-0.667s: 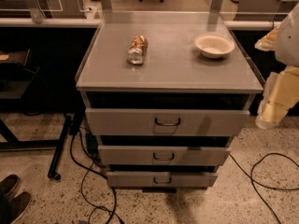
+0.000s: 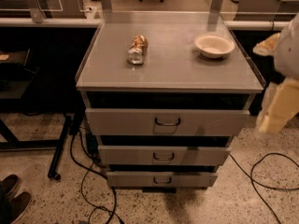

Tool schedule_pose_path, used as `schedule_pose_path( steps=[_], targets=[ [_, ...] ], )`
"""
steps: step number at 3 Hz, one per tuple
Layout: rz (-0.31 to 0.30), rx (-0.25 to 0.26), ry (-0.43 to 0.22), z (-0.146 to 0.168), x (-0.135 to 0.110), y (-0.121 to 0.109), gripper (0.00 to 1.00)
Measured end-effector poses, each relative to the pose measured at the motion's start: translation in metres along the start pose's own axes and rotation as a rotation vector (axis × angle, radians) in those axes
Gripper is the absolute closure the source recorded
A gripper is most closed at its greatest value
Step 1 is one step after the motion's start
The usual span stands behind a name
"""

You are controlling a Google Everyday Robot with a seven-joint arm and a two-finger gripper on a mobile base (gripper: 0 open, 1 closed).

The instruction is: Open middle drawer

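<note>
The middle drawer (image 2: 163, 156) is a grey metal front with a small dark wire pull, set between the taller top drawer (image 2: 167, 122) and the slim bottom drawer (image 2: 162, 179) of a grey cabinet. Dark gaps show above each front. My gripper (image 2: 275, 113) appears as a cream-coloured shape at the right edge of the camera view, level with the top drawer. It is to the right of the cabinet and apart from it, and touches no handle.
On the cabinet top (image 2: 173, 73) lie a crushed can (image 2: 137, 49) and a white bowl (image 2: 214, 45). Black cables (image 2: 261, 171) trail over the floor on both sides. A dark table leg (image 2: 60, 148) stands to the left, and shoes (image 2: 11, 195) are at the bottom left.
My arm at the right edge has dropped slightly. The drawers have not moved.
</note>
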State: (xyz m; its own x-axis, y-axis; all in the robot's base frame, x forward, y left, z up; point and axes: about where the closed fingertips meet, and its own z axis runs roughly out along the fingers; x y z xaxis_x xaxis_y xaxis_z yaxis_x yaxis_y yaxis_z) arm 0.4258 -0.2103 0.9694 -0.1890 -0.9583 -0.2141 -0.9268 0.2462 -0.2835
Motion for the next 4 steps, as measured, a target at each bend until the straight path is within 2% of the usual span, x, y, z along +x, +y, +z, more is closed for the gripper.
schedule_pose_path(
  steps=[1, 2, 3, 4],
  targets=[
    [-0.036, -0.087, 0.011, 0.074, 0.013, 0.042, 0.0],
    [-0.033, -0.171, 0.015, 0.118, 0.019, 0.061, 0.0],
    [-0.034, -0.184, 0.015, 0.125, 0.021, 0.067, 0.0],
    [-0.047, -0.218, -0.011, 0.149, 0.022, 0.094, 0.0]
  ],
)
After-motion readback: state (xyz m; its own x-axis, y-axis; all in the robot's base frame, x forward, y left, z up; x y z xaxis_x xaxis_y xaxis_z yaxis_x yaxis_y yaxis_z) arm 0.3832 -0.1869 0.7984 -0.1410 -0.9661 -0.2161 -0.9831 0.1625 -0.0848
